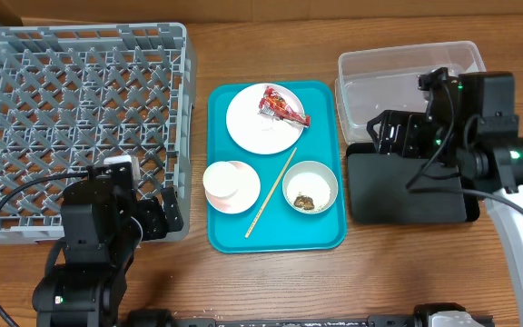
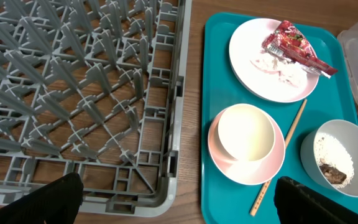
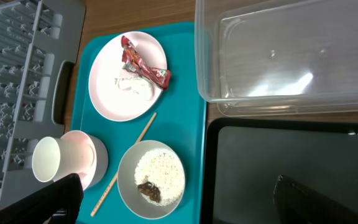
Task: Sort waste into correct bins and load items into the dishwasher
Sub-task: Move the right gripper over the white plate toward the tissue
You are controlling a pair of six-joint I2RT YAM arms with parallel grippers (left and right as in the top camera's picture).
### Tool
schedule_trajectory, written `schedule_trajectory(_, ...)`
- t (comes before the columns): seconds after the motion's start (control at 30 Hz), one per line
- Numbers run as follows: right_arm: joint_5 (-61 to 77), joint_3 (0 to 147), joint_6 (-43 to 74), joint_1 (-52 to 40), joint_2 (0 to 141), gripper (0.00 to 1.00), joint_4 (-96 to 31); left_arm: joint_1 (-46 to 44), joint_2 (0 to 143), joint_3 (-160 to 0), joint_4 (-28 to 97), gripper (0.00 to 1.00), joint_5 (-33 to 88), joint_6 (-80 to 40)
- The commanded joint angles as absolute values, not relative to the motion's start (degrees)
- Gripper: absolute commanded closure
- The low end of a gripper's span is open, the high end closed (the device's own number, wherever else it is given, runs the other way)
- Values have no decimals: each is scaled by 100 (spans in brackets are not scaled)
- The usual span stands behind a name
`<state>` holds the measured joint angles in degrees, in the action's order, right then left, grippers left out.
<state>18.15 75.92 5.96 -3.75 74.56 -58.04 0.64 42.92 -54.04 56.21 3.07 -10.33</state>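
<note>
On the teal tray (image 1: pixel 320 232) a white plate (image 1: pixel 248 123) carries the red-and-white wrapper (image 1: pixel 282 105). A cup (image 1: pixel 225 178) stands on a small dish (image 1: pixel 241 203), beside a chopstick (image 1: pixel 271 193). The bowl (image 3: pixel 126 177) holds rice (image 3: pixel 160 168) and a brown lump (image 3: pixel 149 190). The grey dishwasher rack (image 1: pixel 80 118) is at the left. The clear tub (image 1: pixel 407 68) and black tray (image 1: pixel 407 195) are at the right. My left gripper (image 2: pixel 179 205) hangs open over the rack's near right corner. My right gripper (image 3: pixel 185 205) is open above the clear tub and the black tray's edge.
Bare wooden table shows between the rack and the teal tray (image 2: pixel 194 93). The rack's right wall (image 2: pixel 176 106) rises beside the tray's left rim. The clear tub (image 3: pixel 291 56) butts against the black tray (image 3: pixel 278 162).
</note>
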Motion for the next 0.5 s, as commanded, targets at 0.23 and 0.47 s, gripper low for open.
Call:
schedule_trajectory(0.23,1953,7756,401,-486,7406,0,-5457,110,4287,-5570,5629,0,401,-1031)
schedule_trajectory(0.47,1472,7756,392,-880,7406,0,-5290,110,4287,-5570,5627,0,390,-1031)
